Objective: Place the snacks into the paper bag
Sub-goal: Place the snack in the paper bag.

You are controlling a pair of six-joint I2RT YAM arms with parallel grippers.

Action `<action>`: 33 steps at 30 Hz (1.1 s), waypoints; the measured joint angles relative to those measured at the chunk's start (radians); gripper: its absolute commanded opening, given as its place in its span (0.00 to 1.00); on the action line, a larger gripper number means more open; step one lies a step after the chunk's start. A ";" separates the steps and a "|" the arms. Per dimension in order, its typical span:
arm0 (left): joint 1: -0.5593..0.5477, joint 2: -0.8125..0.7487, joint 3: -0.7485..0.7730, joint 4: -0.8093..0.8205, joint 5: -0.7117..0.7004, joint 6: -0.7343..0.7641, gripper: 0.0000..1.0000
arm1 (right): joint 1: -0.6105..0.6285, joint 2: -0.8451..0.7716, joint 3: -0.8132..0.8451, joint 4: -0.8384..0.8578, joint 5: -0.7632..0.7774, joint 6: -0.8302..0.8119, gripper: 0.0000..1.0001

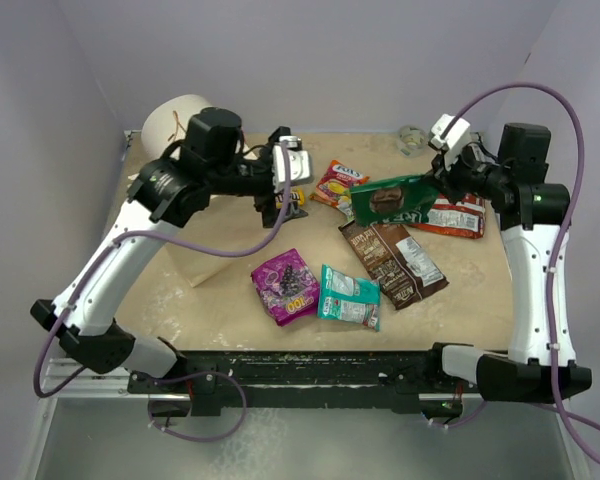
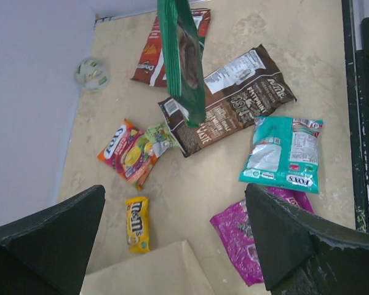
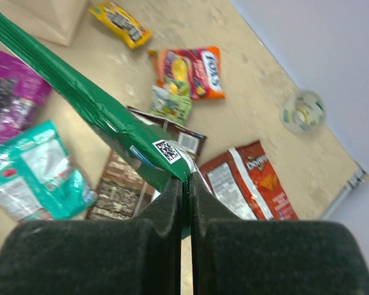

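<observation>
Mia: Where is the green packet?

Tom: The right gripper has it. Its two fingers are pinched tight on one end, and the packet hangs in the air over the dark brown packet.

Mia: And the left gripper?

Tom: Its fingers are spread wide with nothing between them. It hangs above the table, near the edge of the paper bag.

Mia: Where is the bag?

Tom: On the left side of the table, partly under the left arm. The yellow candy bag lies just beside it.

Mia: What about the other snacks?

Tom: They all lie flat on the table. The purple packet and the teal packet sit side by side near the front. The dark brown one is just behind the teal one. The orange-red packet is farther back, and the tiny green packet touches it. A red chips bag lies on the right. A small clear container sits at the far edge.
</observation>
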 measured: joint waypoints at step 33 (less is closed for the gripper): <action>-0.171 0.247 0.000 0.181 0.077 -0.293 0.04 | 0.139 -0.200 -0.218 0.167 -0.166 0.255 0.01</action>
